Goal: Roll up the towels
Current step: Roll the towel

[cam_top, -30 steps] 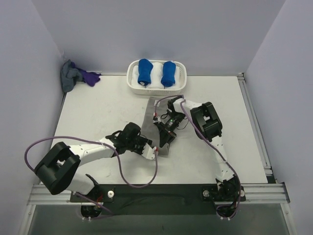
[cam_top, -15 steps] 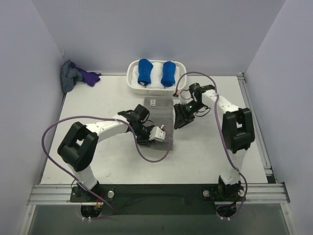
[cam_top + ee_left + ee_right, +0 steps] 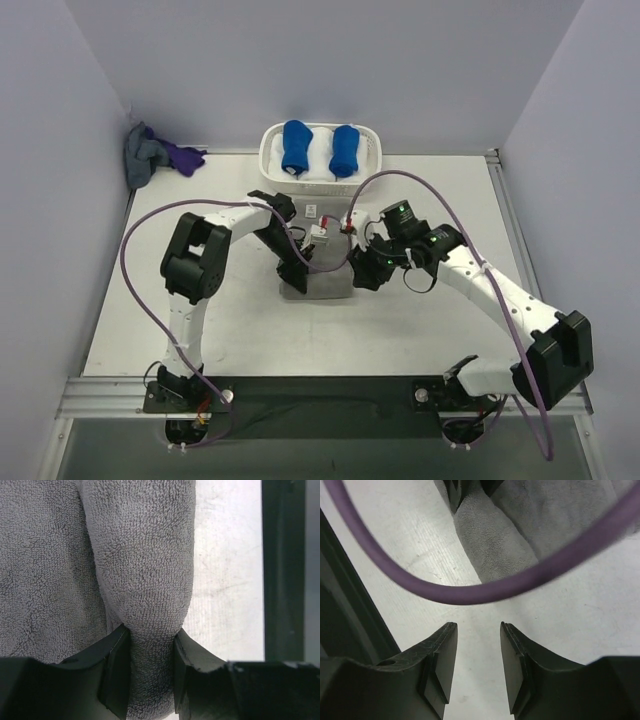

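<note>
The grey towel (image 3: pixel 330 282) lies partly rolled in the middle of the table, in front of the basket. My left gripper (image 3: pixel 297 274) reaches down onto its left part. In the left wrist view the gripper (image 3: pixel 151 670) is shut on a thick rolled fold of the towel (image 3: pixel 145 555), and terry cloth fills the gap between the pads. My right gripper (image 3: pixel 366 276) sits just right of the towel. In the right wrist view it (image 3: pixel 478 655) stands open over bare table, with the towel's edge (image 3: pixel 495 545) a short way ahead.
A white basket (image 3: pixel 270 165) at the back holds two blue towel bundles (image 3: pixel 296 147). A purple cloth (image 3: pixel 183 157) and a grey cloth (image 3: pixel 143 155) lie in the far left corner. A purple cable (image 3: pixel 470 592) loops across the right wrist view.
The left arm turned its wrist and its gripper now clamps the towel's roll. The right gripper let go of the towel, opened and drew back to its right side.
</note>
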Action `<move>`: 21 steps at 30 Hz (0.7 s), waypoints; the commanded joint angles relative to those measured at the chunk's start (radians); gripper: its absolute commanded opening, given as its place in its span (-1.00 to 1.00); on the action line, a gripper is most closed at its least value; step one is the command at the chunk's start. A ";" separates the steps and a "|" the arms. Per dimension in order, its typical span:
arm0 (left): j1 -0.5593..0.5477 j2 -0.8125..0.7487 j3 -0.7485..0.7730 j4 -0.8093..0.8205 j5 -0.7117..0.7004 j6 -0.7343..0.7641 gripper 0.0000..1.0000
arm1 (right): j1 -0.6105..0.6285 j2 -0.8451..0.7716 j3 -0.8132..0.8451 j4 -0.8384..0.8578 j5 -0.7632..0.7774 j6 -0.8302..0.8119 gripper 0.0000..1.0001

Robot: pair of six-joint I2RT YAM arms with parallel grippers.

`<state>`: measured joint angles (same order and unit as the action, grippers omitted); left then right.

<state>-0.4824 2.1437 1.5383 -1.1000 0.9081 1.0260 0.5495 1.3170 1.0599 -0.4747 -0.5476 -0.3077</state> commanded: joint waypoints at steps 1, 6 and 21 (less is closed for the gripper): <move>-0.004 0.128 -0.005 -0.210 -0.152 0.019 -0.71 | 0.056 -0.036 0.009 0.001 0.159 -0.093 -0.20; 0.010 0.205 0.051 -0.300 -0.152 0.040 -0.71 | 0.213 -0.053 0.038 -0.093 0.233 -0.208 -0.15; 0.016 0.260 0.103 -0.336 -0.176 0.019 -0.64 | 0.454 0.250 0.103 0.126 0.427 -0.298 0.17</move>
<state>-0.4637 2.3287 1.6577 -1.4525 0.9798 1.0157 0.9997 1.5333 1.1099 -0.4000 -0.1417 -0.5789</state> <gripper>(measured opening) 0.409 0.581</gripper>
